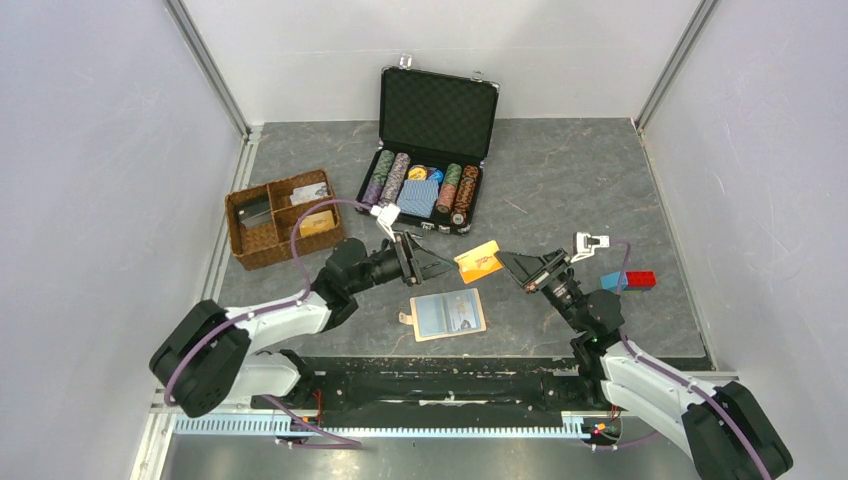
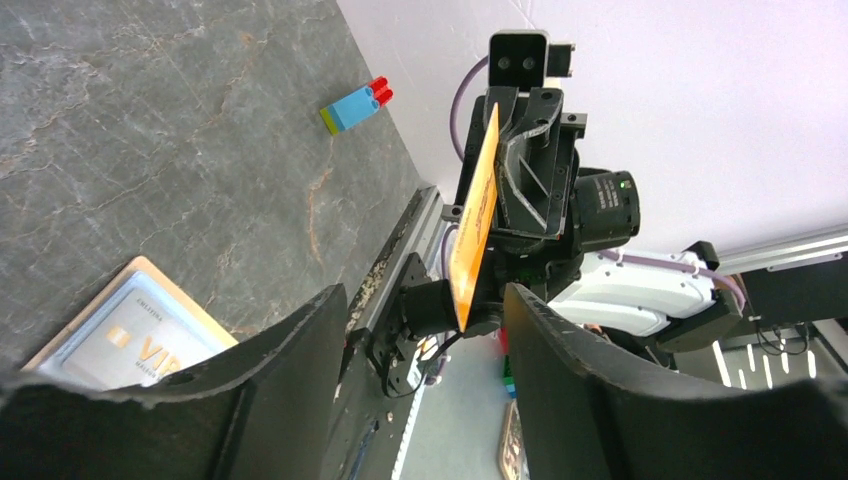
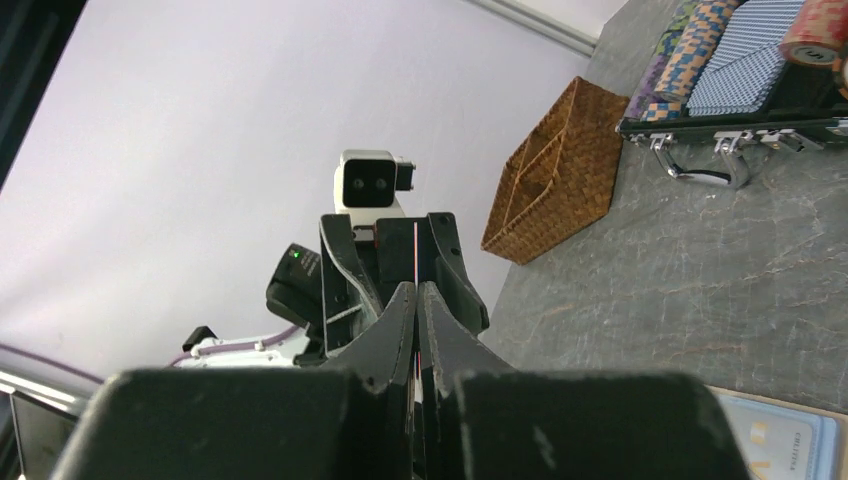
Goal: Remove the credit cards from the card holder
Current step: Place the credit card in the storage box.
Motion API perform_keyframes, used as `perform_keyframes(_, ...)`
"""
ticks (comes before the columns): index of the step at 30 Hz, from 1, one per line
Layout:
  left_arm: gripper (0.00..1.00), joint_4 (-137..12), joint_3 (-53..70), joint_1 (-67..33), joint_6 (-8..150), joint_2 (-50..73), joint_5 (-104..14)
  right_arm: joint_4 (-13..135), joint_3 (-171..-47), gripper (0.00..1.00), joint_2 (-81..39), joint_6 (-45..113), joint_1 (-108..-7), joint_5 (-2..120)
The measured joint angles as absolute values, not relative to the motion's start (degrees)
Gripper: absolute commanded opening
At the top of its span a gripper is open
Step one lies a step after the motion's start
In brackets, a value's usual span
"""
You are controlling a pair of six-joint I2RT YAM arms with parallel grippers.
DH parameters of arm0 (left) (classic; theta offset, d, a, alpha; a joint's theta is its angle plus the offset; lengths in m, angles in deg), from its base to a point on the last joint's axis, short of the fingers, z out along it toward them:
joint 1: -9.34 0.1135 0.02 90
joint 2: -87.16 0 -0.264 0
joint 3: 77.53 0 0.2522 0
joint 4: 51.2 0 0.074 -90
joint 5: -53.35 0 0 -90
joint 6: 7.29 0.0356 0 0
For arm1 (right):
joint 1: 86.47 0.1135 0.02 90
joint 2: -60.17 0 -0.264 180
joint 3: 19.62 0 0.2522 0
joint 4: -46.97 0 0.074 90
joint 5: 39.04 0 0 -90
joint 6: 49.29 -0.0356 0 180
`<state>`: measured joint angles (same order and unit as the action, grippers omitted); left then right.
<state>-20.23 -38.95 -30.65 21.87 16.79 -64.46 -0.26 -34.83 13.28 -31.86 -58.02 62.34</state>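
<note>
Top external view: the right gripper (image 1: pixel 503 264) is clamping one end of an orange credit card (image 1: pixel 478 262) and holding it above the grey table (image 1: pixel 560 180). The left gripper (image 1: pixel 445 263) is facing it at the card's other end, jaws standing apart. The card holder (image 1: pixel 448 315) is lying open on the table just in front of both grippers, with a pale credit card (image 1: pixel 458 312) showing in its pocket. A wicker tray (image 1: pixel 285 218) holding cards is sitting at the left, and an open black case (image 1: pixel 430 150) of poker chips is standing behind.

Left wrist view: the left fingers (image 2: pixel 290 400) are standing wide on either side of the orange card's near end. The card holder is lying at lower left, and a toy brick (image 2: pixel 355 105) is resting farther off.

Right wrist view: the right fingers (image 3: pixel 385 330) are pinching the card edge-on, and the card is running between the open left jaws with a gap on each side.
</note>
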Motion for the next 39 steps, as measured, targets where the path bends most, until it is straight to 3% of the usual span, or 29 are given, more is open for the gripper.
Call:
perform_keyframes(4, 0.53, -15.51, -38.16, -32.86, 19.89, 12.29, -62.76, -0.61, -34.0, 0.0, 13.94, -33.33, -58.02, 59.54)
perform_keyframes(14, 0.24, -8.98, -37.22, -33.99, 16.93, 8.73, -59.3, -1.31, -34.0, 0.0, 14.53, -34.77, -58.02, 56.94)
perform_keyframes(20, 0.3, -9.61, -36.81, -33.99, 16.89, 8.84, -59.06, -0.63, -34.0, 0.0, 15.01, -34.66, -58.02, 56.89)
perform_keyframes(24, 0.27, -10.01, -36.28, -33.97, 16.89, 8.84, -58.98, -0.44, -34.0, 0.0, 14.7, -34.55, -58.02, 57.05)
perform_keyframes(28, 0.03, -9.79, -36.28, -33.99, 16.48, 8.79, -58.95, -0.35, -34.0, 0.0, 14.61, -34.55, -58.02, 57.2)
perform_keyframes(30, 0.02, -9.35, -36.28, -33.97, 15.99, 8.75, -58.95, 0.11, -34.0, 0.07, 14.61, -34.49, -58.02, 57.29)
perform_keyframes(34, 0.02, -9.55, -36.26, -33.05, 15.86, 8.84, -59.35, 2.56, -34.0, 0.33, 15.09, -32.74, -58.04, 58.23)
perform_keyframes(39, 0.02, -17.9, -35.04, -25.38, 16.32, 11.64, -62.6, 13.12, -34.29, 0.58, 17.67, -23.89, -58.04, 61.99)
